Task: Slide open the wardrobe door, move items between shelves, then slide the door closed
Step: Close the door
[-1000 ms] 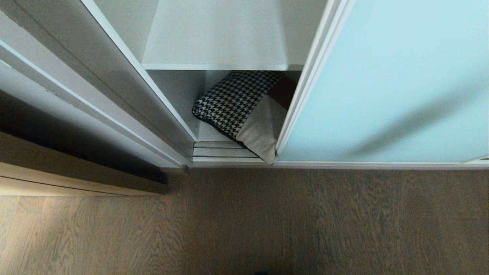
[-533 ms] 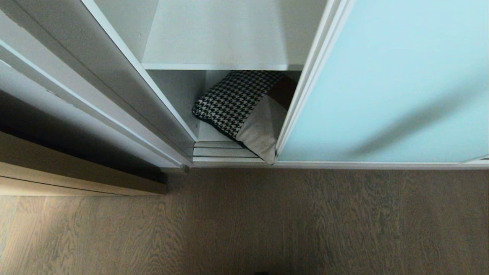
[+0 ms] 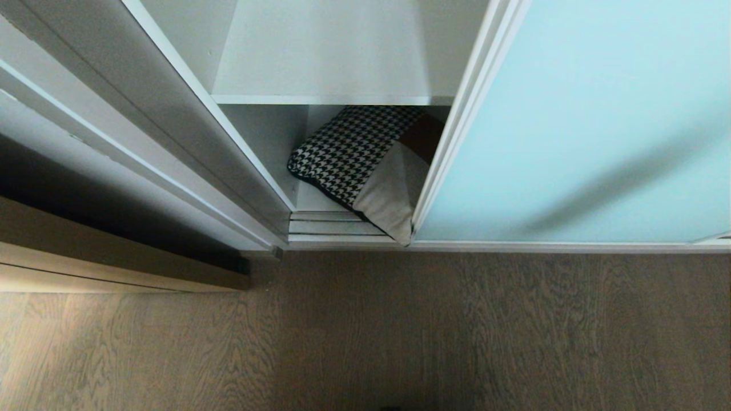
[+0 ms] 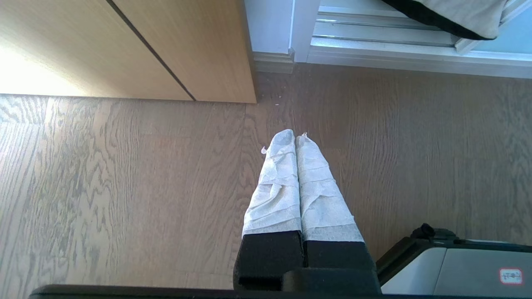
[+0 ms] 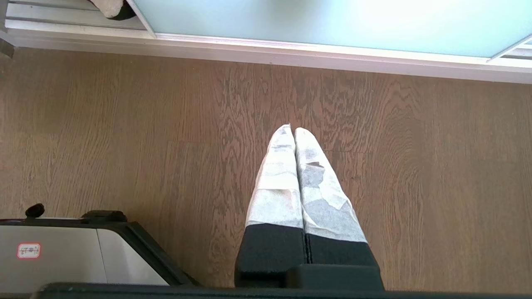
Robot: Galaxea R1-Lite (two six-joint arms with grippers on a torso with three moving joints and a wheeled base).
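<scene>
I am in a home, in what looks like a bedroom or dressing area. A fitted wardrobe with a frosted aqua sliding wardrobe door (image 3: 577,120) and white shelves (image 3: 325,57) stands before me, a patchwork cushion (image 3: 365,165) lies at its bottom, and wood-grain flooring (image 3: 365,331) runs beneath, beside a tan wooden door (image 4: 137,45).

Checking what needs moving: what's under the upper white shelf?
Under the shelf lies one cushion, its cream corner poking over the door track. The sliding door covers everything further right.
</scene>
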